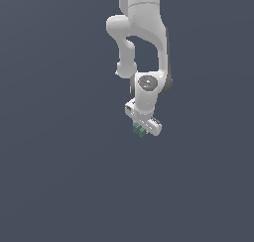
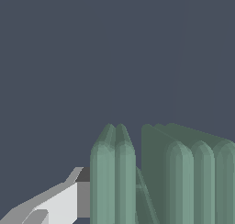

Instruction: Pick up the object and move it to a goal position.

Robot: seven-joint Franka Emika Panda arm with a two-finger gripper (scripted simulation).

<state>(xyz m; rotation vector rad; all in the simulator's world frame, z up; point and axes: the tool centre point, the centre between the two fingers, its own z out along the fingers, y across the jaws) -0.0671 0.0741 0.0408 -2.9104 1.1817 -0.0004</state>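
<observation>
The object [image 1: 139, 130] is a small dull-green ridged chunk sitting right under the white hand of my arm, near the middle of the exterior view. My gripper [image 1: 141, 130] is shut on it, and the hand hides its upper part. In the wrist view the object [image 2: 112, 182] looms large, with rounded vertical ribs and a notch between two clusters. One white and grey finger [image 2: 62, 202] presses against its side. The other finger is out of frame.
A plain dark blue-grey surface [image 1: 59, 176] fills both views. The white arm [image 1: 144, 32] comes down from the upper middle of the exterior view.
</observation>
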